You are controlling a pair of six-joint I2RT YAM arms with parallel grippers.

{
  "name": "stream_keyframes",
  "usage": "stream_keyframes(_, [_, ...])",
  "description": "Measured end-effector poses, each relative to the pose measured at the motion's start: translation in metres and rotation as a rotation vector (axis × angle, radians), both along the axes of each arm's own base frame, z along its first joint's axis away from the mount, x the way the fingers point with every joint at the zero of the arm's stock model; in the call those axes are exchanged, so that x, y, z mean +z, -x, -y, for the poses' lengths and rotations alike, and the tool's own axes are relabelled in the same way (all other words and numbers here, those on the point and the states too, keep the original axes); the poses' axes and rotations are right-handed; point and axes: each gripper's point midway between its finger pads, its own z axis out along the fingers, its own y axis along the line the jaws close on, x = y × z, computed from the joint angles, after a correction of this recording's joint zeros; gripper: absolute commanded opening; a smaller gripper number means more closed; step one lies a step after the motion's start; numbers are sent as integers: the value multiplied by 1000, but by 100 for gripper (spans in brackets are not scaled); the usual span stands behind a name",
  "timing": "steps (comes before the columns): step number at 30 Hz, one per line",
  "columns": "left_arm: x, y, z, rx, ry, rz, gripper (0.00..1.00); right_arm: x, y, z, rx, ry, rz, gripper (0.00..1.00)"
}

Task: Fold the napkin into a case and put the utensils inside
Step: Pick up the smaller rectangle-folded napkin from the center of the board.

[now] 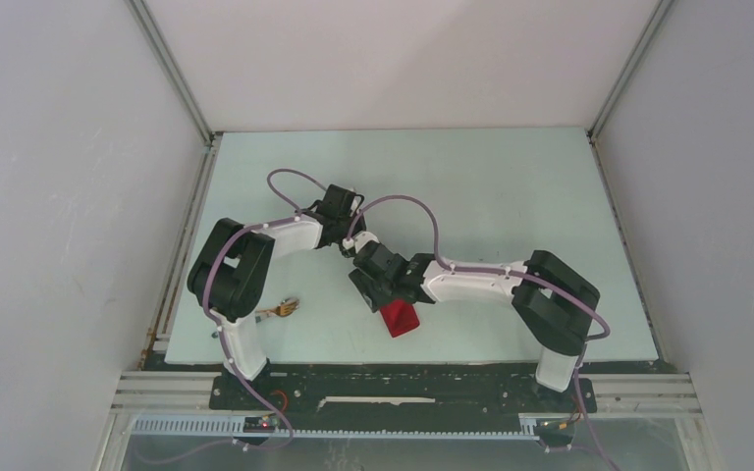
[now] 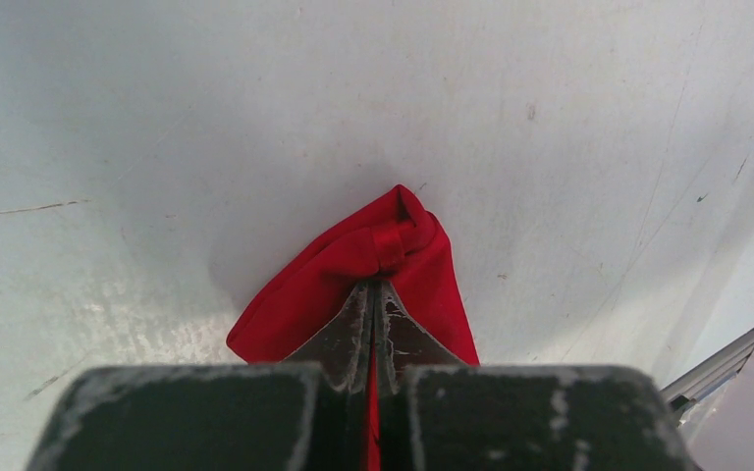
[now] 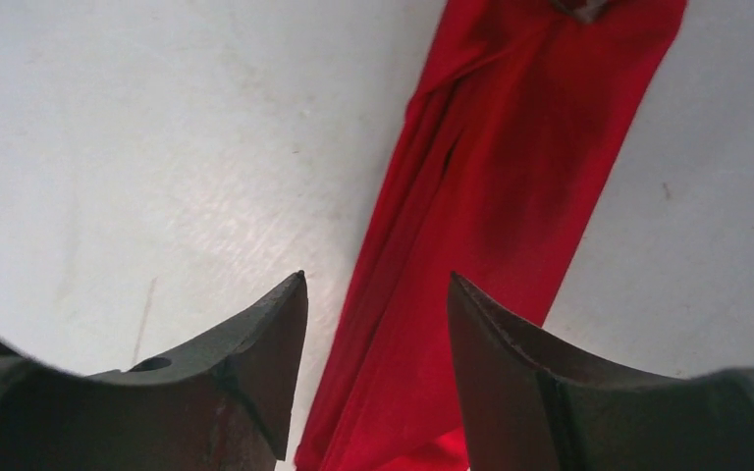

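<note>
We see a bright red napkin (image 3: 491, 216) folded into a long, narrow strip with lengthwise creases. It lies on the table (image 1: 511, 186), close to the middle of the near edge. One end is bunched into a small pucker. A gold-coloured fork (image 1: 280, 310) lies towards the near left corner.

Top looks down; wrists closely share napkin (image 3: 491, 226), seemingly.

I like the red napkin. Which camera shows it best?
The right wrist view: the napkin fills it as a long folded strip. The left wrist view shows only one bunched end pinched by the left gripper; the top view, a small red patch.
</note>
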Motion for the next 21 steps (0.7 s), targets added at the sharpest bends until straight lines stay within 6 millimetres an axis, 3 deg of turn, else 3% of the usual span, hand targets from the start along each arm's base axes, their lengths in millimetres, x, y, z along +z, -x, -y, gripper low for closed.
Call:
stream_keyframes(7, [0,0,0,0,2,2,0,-29,-2,9,-24,94,7,53])
stream_keyframes(16, [0,-1,0,-1,5,4,0,-31,-11,6,-99,117,41,58])
stream_keyframes(18, [0,-1,1,-1,6,5,0,-31,-13,5,-116,119,51,52])
stream_keyframes(21, [0,-1,1,-2,7,5,0,-31,-16,2,-128,113,62,34])
